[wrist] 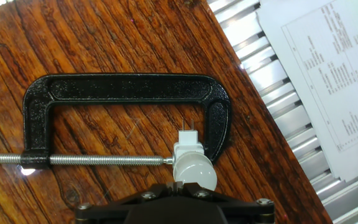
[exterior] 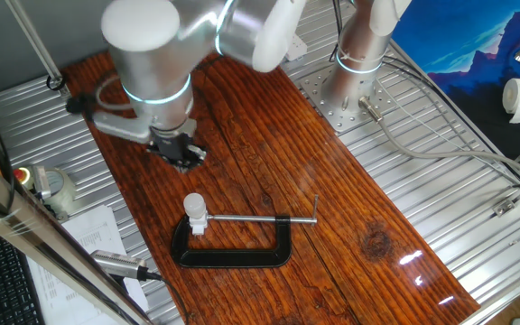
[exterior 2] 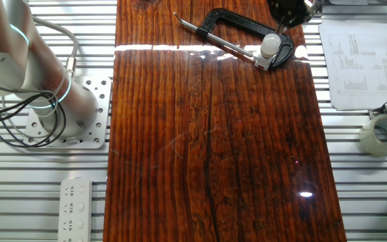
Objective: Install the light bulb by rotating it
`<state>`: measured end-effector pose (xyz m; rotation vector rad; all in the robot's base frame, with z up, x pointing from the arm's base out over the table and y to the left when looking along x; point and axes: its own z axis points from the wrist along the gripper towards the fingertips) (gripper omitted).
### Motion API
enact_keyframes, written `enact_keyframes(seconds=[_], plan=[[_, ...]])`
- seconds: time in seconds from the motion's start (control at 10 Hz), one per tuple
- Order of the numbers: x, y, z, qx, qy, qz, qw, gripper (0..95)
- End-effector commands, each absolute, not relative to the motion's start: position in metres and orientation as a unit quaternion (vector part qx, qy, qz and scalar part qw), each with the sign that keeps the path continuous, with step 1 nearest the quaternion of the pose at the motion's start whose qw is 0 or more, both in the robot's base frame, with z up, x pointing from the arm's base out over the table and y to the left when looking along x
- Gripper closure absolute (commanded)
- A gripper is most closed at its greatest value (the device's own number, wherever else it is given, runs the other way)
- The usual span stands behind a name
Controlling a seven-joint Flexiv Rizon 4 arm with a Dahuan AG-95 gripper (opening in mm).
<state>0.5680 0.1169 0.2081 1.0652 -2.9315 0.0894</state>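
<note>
Open wood all around; only the C-clamp (exterior: 233, 242) hems the light bulb (exterior: 194, 207).

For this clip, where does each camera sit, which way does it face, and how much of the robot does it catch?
One fixed view: high beside the board, looking down; shows the arm, its base and the gripper above the light bulb.
The other fixed view: overhead from the opposite side; arm base at left, gripper at the top edge.
Hand view: looks down along the fingers; only the hand's black edge shows.
All three share the bulb and the C-clamp.
</note>
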Motion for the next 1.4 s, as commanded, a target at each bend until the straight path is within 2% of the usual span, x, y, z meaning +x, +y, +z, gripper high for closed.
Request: enact_keyframes(seconds=[0.1, 0.6, 0.7, 1.1, 1.4], plan=[[0.571, 0.076, 0.218, 0.192, -0.981, 0.033, 0.011, 95.0], [0.572, 0.018, 0.213, 0.104, -0.994, 0.011, 0.017, 95.0], [0.572, 0.016, 0.212, 0.069, -0.997, -0.006, 0.015, 95.0], [0.571, 0.017, 0.213, 0.042, -0.999, -0.006, 0.003, 95.0], [0.57, 0.018, 0.213, 0.044, -0.999, -0.007, 0.01, 95.0]])
